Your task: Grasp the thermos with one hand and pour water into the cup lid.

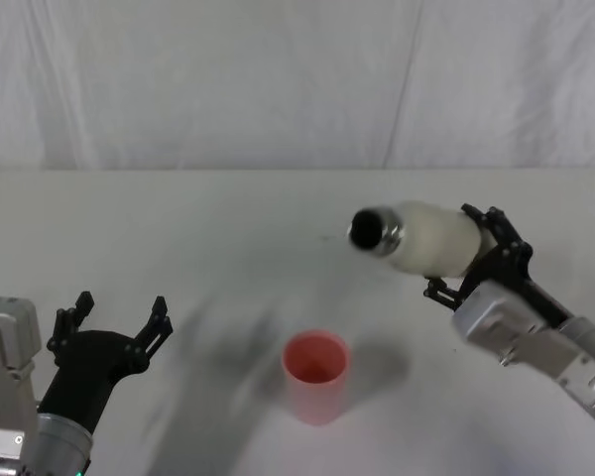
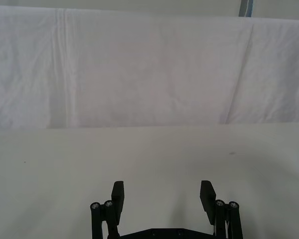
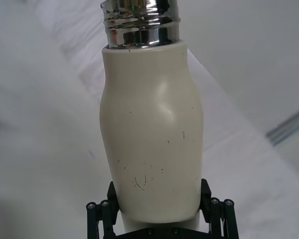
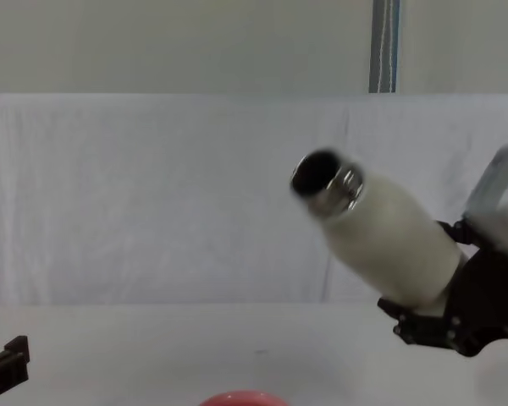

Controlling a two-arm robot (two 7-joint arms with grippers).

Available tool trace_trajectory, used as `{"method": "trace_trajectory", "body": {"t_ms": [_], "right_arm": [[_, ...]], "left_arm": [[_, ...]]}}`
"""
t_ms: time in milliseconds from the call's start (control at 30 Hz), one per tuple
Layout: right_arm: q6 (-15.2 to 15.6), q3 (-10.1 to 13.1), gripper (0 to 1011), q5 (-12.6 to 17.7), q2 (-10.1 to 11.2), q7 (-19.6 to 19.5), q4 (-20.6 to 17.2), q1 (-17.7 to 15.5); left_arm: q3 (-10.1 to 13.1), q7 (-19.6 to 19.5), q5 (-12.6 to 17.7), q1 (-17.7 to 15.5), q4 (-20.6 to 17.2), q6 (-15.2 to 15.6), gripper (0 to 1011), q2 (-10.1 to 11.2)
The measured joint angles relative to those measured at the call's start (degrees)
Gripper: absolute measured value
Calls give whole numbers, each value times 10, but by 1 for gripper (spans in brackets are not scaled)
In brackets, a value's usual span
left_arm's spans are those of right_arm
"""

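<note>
The thermos (image 3: 152,139) is showing a matt cream body, faintly scuffed. Its threaded steel neck (image 3: 139,22) is gleaming mirror-bright.

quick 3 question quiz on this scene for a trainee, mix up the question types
1. True or false: the thermos stands upright on the table.
2. Which gripper holds the thermos? A) left B) right C) both
3. Fill in: the open neck of the thermos points toward the robot's ____ side, with the pink cup lid standing on the table below it.

Key
1. False: it is held off the table, tilted far over.
2. B: the right gripper is clamped around the thermos base; the left gripper sits open near the table's left front.
3. left
</note>
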Motion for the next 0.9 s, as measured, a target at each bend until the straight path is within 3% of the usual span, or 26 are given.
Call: {"method": "trace_trajectory", "body": {"t_ms": [33, 67, 133, 167, 200, 267, 333, 400, 600, 900], "right_arm": [[0, 7, 961, 18, -5, 8, -1, -2], [3, 21, 962, 59, -14, 25, -1, -6], [7, 33, 962, 92, -23, 39, -2, -9], [7, 33, 961, 92, -23, 39, -2, -9], [18, 51, 962, 147, -35, 60, -2, -13], [31, 66, 961, 193, -47, 76, -2, -16], [36, 72, 962, 207, -51, 82, -2, -18], [58, 89, 962, 266, -64, 99, -2, -21], [96, 111, 961, 350, -81, 116, 5, -24], [120, 113, 961, 392, -84, 111, 17, -23]], "left_arm": [[0, 0, 0, 0, 0, 0, 1001, 0], [0, 0, 0, 0, 0, 0, 1001, 0], [0, 0, 0, 0, 0, 0, 1001, 0], [0, 0, 0, 0, 0, 0, 1001, 0], [0, 0, 0, 0, 0, 0, 1001, 0], [0, 0, 0, 0, 0, 0, 1001, 0], [0, 0, 0, 0, 0, 0, 1001, 0], [0, 0, 0, 0, 0, 0, 1001, 0], [0, 0, 0, 0, 0, 0, 1001, 0], [0, 0, 0, 0, 0, 0, 1001, 0]]}}
